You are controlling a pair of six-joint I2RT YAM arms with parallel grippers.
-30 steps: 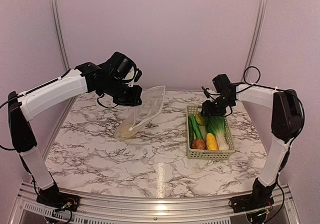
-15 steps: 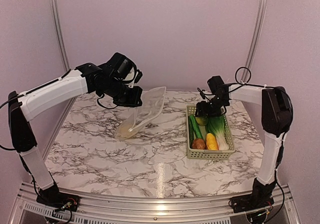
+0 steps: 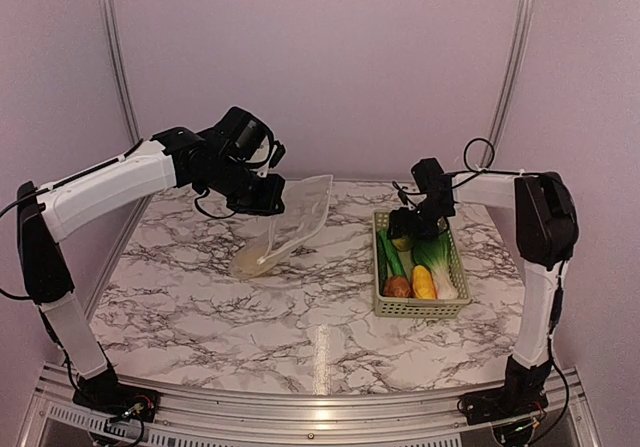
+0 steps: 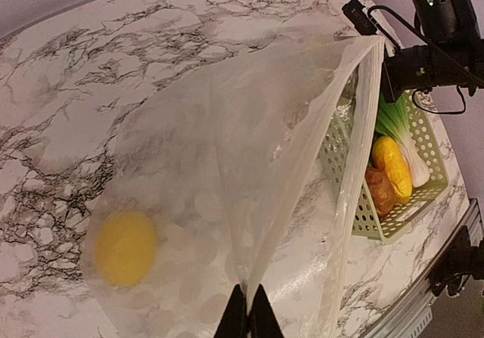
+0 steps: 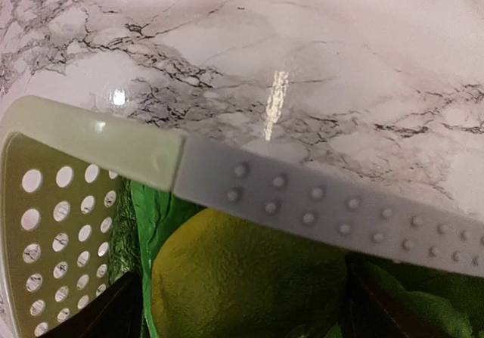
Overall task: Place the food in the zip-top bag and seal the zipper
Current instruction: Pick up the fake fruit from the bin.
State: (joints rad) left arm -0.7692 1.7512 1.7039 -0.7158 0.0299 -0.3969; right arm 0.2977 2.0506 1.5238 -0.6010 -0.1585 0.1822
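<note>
The right tool (image 3: 411, 229) had spread wide over the lemon (image 3: 402, 241) in the basket (image 3: 420, 309) for pickup, while the left tool (image 4: 247, 299) pinched the zip-top bag (image 4: 249, 126).

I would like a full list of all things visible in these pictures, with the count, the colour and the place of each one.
table: one, white marble with dark veins, under everything
bag: one, clear, lifted by its edge, left of the basket
round piece: one, yellow, inside the bag
basket: one, pale green, right side of the table
lemon: one, yellow-green, far end of the basket
cucumber: one, green, left side of the basket
bok choy: one, green and white, right side of the basket
corn: one, yellow, near end of the basket
brown item: one, brown, beside the corn
left end effector: one, black, shut on the bag's edge
right end effector: one, black, open over the lemon
</note>
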